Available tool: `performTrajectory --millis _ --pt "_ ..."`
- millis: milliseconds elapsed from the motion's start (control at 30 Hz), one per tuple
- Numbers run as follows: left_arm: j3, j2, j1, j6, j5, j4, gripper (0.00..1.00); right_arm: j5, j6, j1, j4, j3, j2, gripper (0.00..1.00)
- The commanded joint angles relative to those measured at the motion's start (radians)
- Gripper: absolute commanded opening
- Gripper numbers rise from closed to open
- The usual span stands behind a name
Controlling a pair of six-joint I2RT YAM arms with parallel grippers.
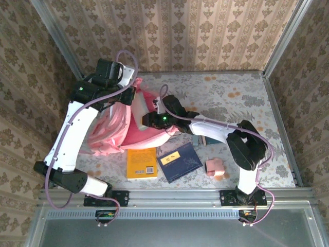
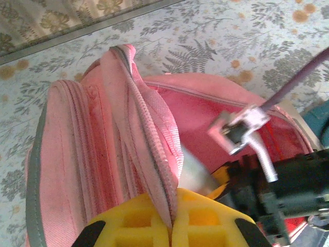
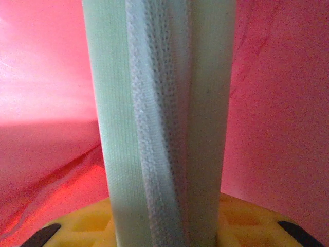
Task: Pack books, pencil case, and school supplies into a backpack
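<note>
Right now, the left end effector (image 2: 172, 218) is clamping tight on the zipped rim of the large pink fabric backpack (image 2: 72, 154) and holding that edge up, so the mouth is gaping toward the right. The backpack is lying on the floral desk (image 1: 231, 98) at the far left, back from the near edge. The right end effector (image 3: 169, 231) is reaching into that opening and gripping the pale mint-green oblong pencil case (image 3: 159, 103). Its jaws are standing partly apart across the pouch's narrow width, and red-pink lining is surrounding it on both sides.

The pouch is looking light and soft: woven cloth with a raised zip strip running down its middle. It is probably giving a little under the pads and not slipping much, so gripping across the narrow side near one end, as here, is looking sound. The backpack cloth is limp and sagging wherever nothing is supporting it, which is making the stiffer zipped rim the best place to take hold.

On the near desk, the bright yellow paperback book (image 1: 141, 162) and the dark navy book with a yellow label (image 1: 179, 160) are lying flat side by side. A small pink blocky piece (image 1: 214, 167) is sitting to their right. The books are looking thin and stiff, and are likely best taken at an edge.
</note>
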Motion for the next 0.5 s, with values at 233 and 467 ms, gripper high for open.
performTrajectory --millis 233,467 --pt "-0.022 -0.039 -0.011 -0.004 0.098 0.219 0.00 0.210 0.314 0.125 -0.414 0.474 0.281 0.31" --pt "-0.055 -0.072 -0.010 0.023 0.075 0.246 0.00 0.268 0.437 0.160 -0.241 0.642 0.467 0.63"
